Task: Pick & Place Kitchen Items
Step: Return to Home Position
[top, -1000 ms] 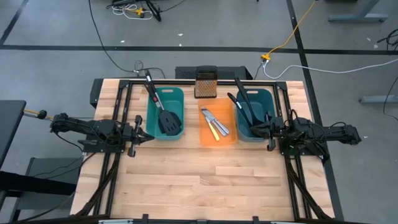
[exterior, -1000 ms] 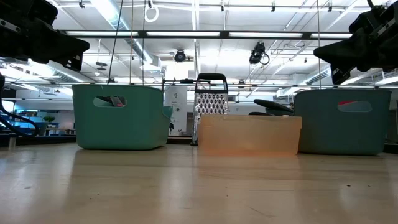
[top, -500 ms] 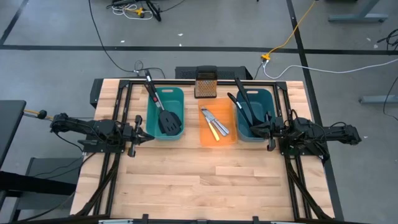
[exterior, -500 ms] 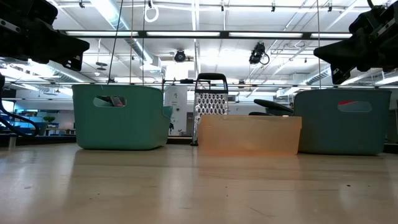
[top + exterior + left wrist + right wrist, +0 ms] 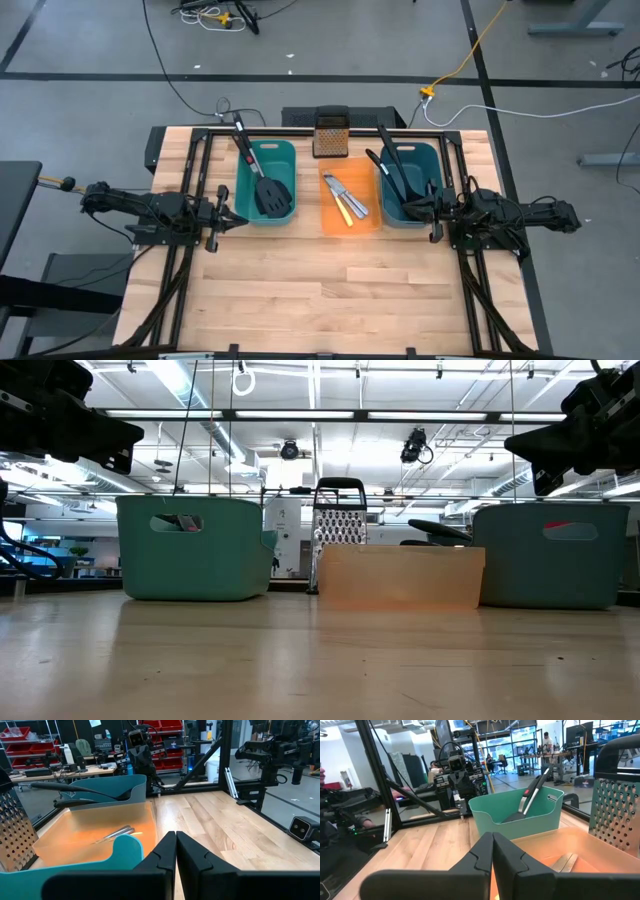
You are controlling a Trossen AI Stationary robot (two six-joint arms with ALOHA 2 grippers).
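Observation:
Two black slotted spatulas (image 5: 267, 190) lie in the left teal bin (image 5: 247, 205), their handles leaning over its far rim. Two black ladles (image 5: 393, 170) lie in the right teal bin (image 5: 412, 219). Silver knives (image 5: 347, 200), one yellow-handled, lie in the orange bin (image 5: 333, 226) between them. My left gripper (image 5: 240, 220) hangs shut and empty beside the left bin's left side. My right gripper (image 5: 410, 209) hangs shut and empty over the right bin's right wall. Both show shut in their wrist views (image 5: 176, 851) (image 5: 492, 851).
An upright metal box grater (image 5: 330, 135) stands at the table's far edge behind the orange bin. A black frame (image 5: 200, 150) runs along the table's sides and far edge. Bare wood (image 5: 330, 290) spreads across the near half of the table.

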